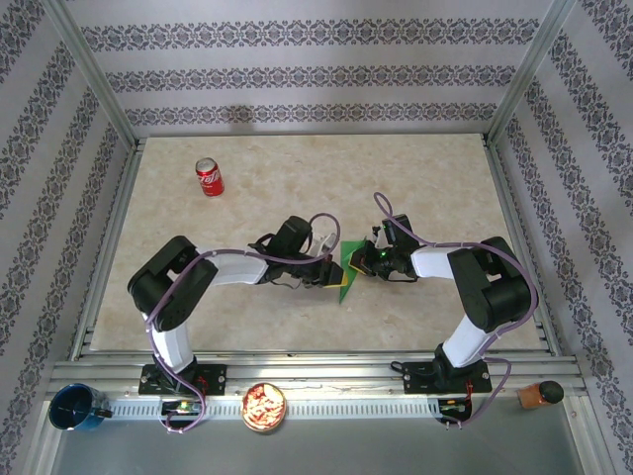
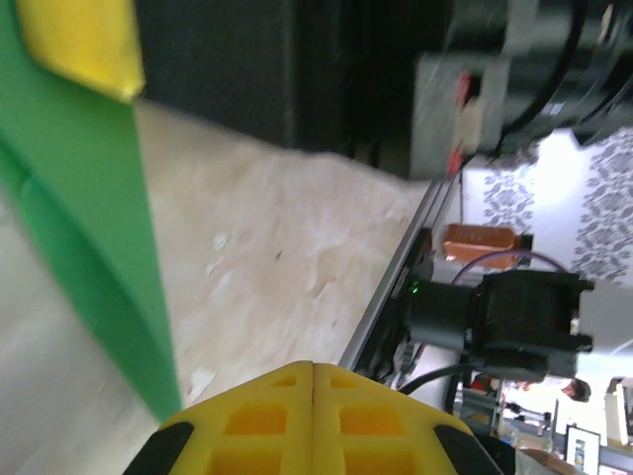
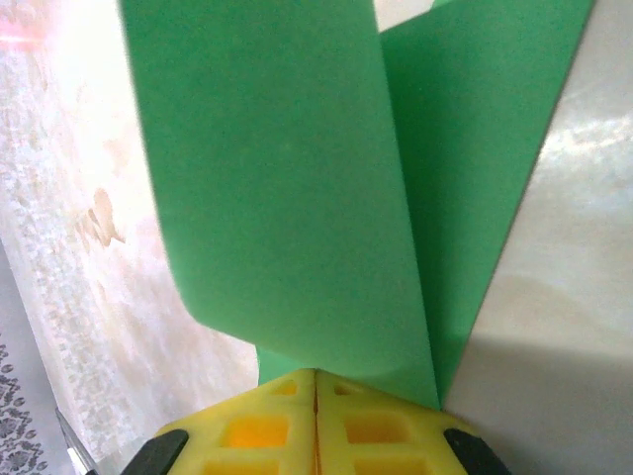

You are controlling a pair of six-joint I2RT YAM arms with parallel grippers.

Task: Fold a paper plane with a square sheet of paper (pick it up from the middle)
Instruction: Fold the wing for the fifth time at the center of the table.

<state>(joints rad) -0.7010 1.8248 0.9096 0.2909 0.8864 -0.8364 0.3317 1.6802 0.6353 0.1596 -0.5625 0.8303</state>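
The square sheet of paper [image 1: 349,259], bright green and partly folded to a point, lies mid-table between both grippers. In the right wrist view one flap [image 3: 287,188] curls upward over a flatter layer [image 3: 485,158]. My right gripper [image 3: 316,374] [image 1: 364,265] is shut, its tips against the base of that curl, and no green shows in the seam between its pads. My left gripper [image 2: 315,366] [image 1: 338,290] is shut on nothing, just off the sheet's near point [image 2: 94,257]. A yellow fingertip [image 2: 84,40] of the right gripper rests at the sheet's far end.
A red soda can [image 1: 210,177] stands at the back left. On the front rail sit a blue cup [image 1: 77,408], a bowl of snacks [image 1: 264,407] and an orange object [image 1: 539,395] [image 2: 480,240]. The right arm's gripper stands close beyond the left gripper.
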